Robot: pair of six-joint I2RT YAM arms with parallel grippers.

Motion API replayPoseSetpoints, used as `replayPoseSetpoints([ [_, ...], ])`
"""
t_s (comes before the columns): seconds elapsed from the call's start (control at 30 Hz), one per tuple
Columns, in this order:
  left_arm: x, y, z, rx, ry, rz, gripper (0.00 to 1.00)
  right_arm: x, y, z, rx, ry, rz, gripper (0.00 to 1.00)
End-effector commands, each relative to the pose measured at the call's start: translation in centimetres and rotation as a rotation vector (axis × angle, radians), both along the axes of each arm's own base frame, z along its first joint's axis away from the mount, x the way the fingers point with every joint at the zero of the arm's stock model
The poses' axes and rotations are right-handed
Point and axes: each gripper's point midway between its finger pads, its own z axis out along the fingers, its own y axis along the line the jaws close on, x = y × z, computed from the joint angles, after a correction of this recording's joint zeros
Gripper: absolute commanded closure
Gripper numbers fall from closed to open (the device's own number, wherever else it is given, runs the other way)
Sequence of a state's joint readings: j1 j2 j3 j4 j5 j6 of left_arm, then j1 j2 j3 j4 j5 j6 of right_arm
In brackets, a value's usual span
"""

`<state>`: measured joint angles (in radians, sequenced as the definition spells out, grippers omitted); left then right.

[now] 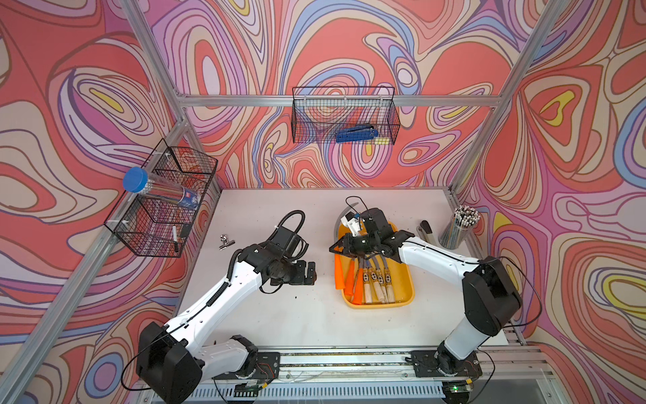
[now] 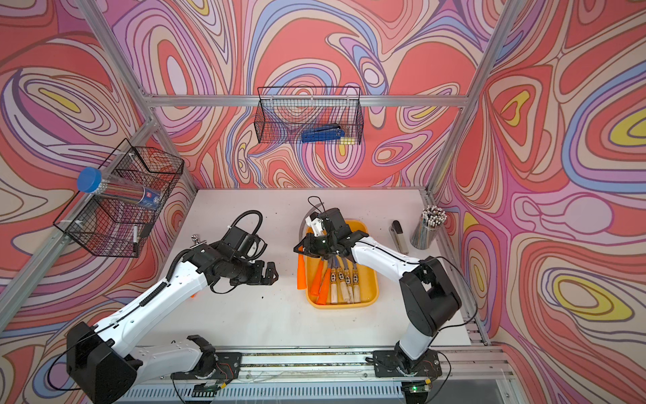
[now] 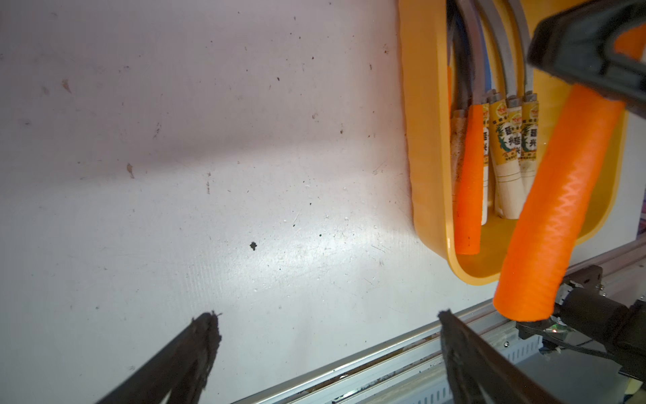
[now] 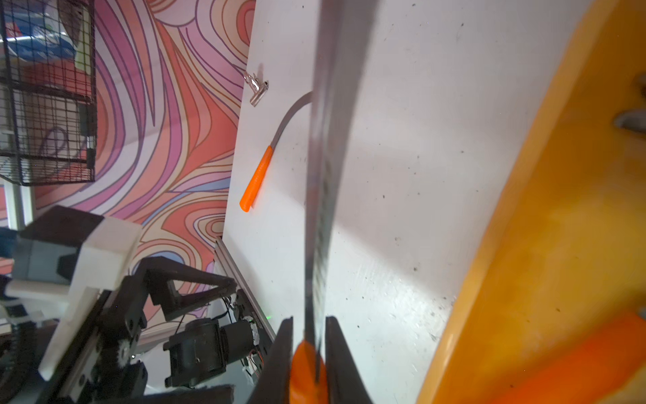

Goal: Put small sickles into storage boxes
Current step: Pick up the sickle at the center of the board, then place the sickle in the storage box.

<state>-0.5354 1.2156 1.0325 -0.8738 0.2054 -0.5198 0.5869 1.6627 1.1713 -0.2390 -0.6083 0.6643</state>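
Hidden: the blades of the sickles in the yellow tray point(image 1: 407, 280) lie under the right arm in both top views. The left arm covers the loose sickle there too.
Hard to see: the held sickle's blade is a blur in the right wrist view, and its tip runs out of the picture.
Right gripper point(image 4: 308, 325): closed tight on the orange handle of the held sickle point(image 1: 338, 276), at the tray rim nearest the left arm. I cannot tell if it touches the rim.
Left gripper point(image 3: 328, 328): wide open with nothing in it, over bare table beside the tray.
In the tray: four wood handles point(image 1: 377, 290) with yellow labels and, as far as I can count, two orange handles point(image 1: 351, 280), side by side.
On the table: one loose sickle point(image 4: 257, 175) near a silver clip point(image 4: 257, 87), well apart from the tray.
Other things: one stapler point(image 1: 428, 232), one pencil cup point(image 1: 459, 227), two wire baskets point(image 1: 344, 115).
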Motion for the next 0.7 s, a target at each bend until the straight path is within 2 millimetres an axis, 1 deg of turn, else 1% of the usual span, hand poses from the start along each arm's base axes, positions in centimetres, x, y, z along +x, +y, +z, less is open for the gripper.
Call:
replayPoseSetpoints([
  [0.0,0.7,-1.5,0.7,-0.091,-0.024,-0.008,0.00,-0.6,-2.8,-0.1,-0.080,-0.029,0.010,1.00],
  [0.17,1.2,-3.3,1.0,-0.202,-0.047,-0.014,0.00,-1.0,-5.6,-1.0,-0.137,-0.035,-0.002,1.00],
  [0.27,1.3,-4.0,1.2,-0.227,-0.064,-0.029,0.00,-1.0,-7.3,-1.9,-0.163,-0.036,-0.022,1.00],
  [0.4,1.4,-4.8,1.4,-0.251,-0.094,-0.048,0.00,-1.1,-8.9,-2.8,-0.189,-0.033,-0.040,1.00],
  [0.57,1.3,-6.3,0.6,-0.270,-0.094,-0.078,0.00,-0.8,-10.8,-4.1,-0.224,-0.035,-0.069,1.00],
  [0.67,1.1,-7.3,0.1,-0.273,-0.086,-0.101,0.00,-0.5,-11.8,-5.2,-0.239,-0.026,-0.097,1.00],
])
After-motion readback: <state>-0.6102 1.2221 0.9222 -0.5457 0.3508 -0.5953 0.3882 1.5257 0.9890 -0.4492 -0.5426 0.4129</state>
